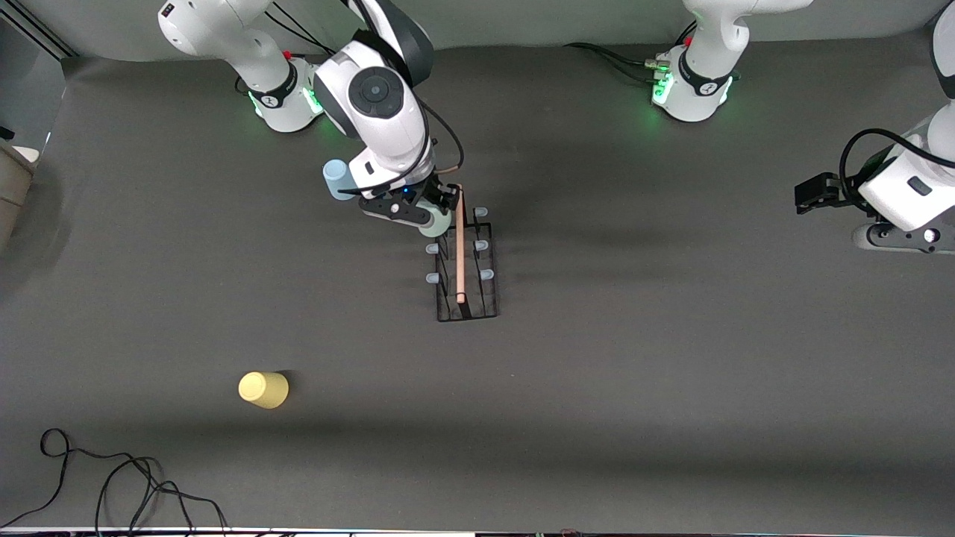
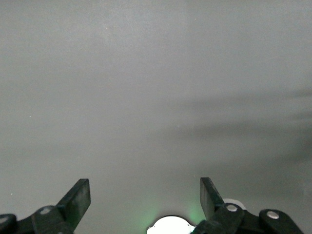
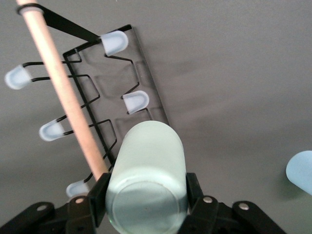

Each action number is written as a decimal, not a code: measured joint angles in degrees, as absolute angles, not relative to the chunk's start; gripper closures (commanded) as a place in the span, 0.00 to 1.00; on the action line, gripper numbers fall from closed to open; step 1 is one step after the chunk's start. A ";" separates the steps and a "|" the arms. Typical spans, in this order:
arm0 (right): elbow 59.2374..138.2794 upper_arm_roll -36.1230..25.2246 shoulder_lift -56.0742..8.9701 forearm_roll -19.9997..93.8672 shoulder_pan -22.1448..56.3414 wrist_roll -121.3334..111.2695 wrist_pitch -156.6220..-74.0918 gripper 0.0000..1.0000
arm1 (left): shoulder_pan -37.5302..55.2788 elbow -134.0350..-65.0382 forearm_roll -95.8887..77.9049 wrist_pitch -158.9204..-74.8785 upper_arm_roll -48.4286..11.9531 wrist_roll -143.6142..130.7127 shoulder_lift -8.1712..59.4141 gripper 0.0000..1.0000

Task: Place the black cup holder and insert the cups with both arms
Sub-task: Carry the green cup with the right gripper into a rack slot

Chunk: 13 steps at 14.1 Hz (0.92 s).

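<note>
A: Where is the rack (image 1: 466, 261) noted?

B: Mid-tabletop, somewhat toward the edge where the arm bases stand. Its wooden rod (image 1: 460, 242) runs from that edge toward the front-camera edge, three pale-tipped pegs (image 3: 135, 101) to each side.

A: And the right gripper (image 1: 433, 216)?

B: Over the rack's end closest to the bases, on the right arm's side of the rod. The jaws are pinched on the green cup (image 3: 146, 178), which is held mouth down. In the right wrist view the cup's long axis points down along the fingers, toward the table; the mouth appears to lead. The closest peg on that side seems hidden by the cup's far end, so it cannot be told whether the cup is on it yet.

A: The relation that matters?

B: Mouth against peg tip. The cup is judged to need sliding along its own axis onto that peg.

A: Other cups?

B: The blue cup (image 1: 336, 180) is seen beside the right wrist, toward the right arm's base. The yellow cup (image 1: 262, 389) lies toward the front-camera edge, at the right arm's end.

A: Left gripper (image 2: 145, 195)?

B: Waiting over bare tabletop at the left arm's end, jaws spread, nothing held.
</note>
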<state>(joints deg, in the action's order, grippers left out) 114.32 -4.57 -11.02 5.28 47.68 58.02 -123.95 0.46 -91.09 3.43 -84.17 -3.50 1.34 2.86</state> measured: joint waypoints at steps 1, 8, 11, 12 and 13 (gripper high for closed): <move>115.40 -4.60 -11.14 5.27 47.67 58.01 -125.15 0.72 | 0.46 -91.09 3.42 -84.17 -3.50 1.34 2.86 0.00; 116.48 -4.62 -15.21 5.28 47.67 57.99 -130.10 0.00 | 0.46 -91.09 3.41 -84.16 -3.50 1.34 2.86 0.00; 112.73 -5.48 -14.75 5.28 47.57 57.93 -125.49 0.00 | 0.46 -91.09 3.40 -84.11 -3.47 1.34 2.86 0.00; 109.38 -6.41 -14.20 5.28 47.50 57.58 -120.16 0.00 | 0.46 -91.10 3.40 -84.11 -3.45 1.34 2.86 0.00; 105.34 -7.57 -13.55 5.28 47.40 56.76 -114.11 0.00 | 0.46 -91.09 3.40 -84.11 -3.43 1.34 2.86 0.00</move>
<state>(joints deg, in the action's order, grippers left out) 105.34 -7.57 -13.55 5.28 47.40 56.76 -114.11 0.46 -91.09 3.40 -84.11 -3.43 1.34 2.86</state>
